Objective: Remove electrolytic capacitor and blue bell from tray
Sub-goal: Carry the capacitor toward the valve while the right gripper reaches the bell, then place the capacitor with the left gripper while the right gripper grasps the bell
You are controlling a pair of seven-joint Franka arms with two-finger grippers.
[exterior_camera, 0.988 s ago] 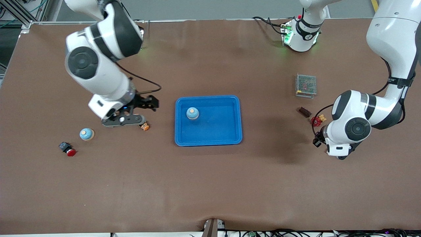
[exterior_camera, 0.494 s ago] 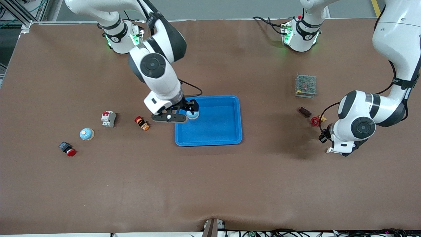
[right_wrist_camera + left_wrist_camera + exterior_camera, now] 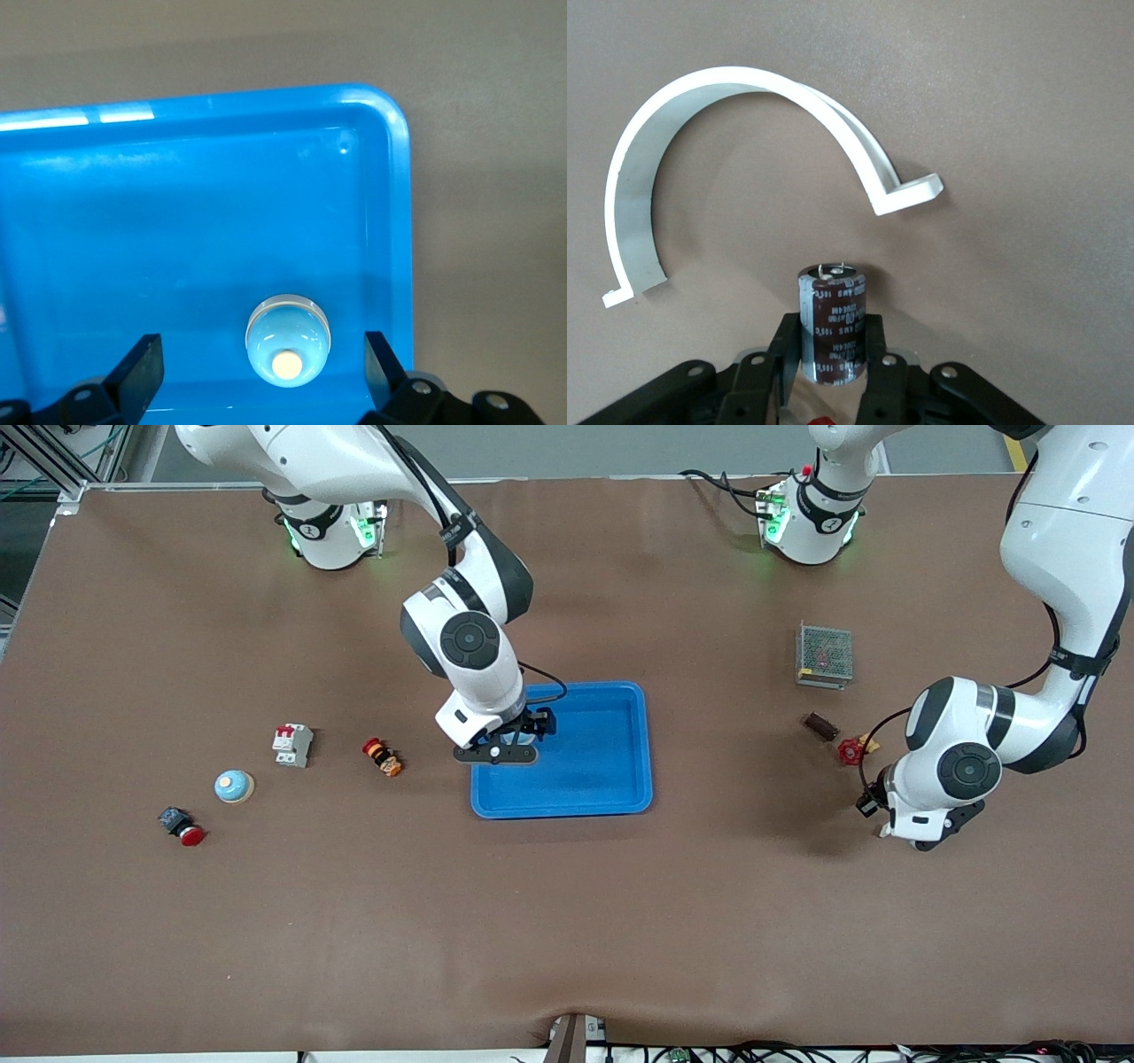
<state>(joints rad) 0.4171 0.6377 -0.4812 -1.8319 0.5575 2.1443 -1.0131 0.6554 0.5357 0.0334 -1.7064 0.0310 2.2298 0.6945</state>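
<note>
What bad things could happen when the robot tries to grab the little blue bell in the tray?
The right end effector is open over the blue bell, which sits close to the tray wall. One finger might hit that rim, or the round bell could slip out when squeezed. The left end effector is shut on the capacitor by its lower part only, so it might tip or drop onto the white curved clip.

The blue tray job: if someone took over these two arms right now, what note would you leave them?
Left gripper: shut on the electrolytic capacitor, over bare table at its own end, out of the tray, beside a white curved clip.
Right gripper: open, over the tray, fingers either side of the blue bell.
Done: capacitor is out.
Left: set it down; right: grip the bell, lift it out.
</note>
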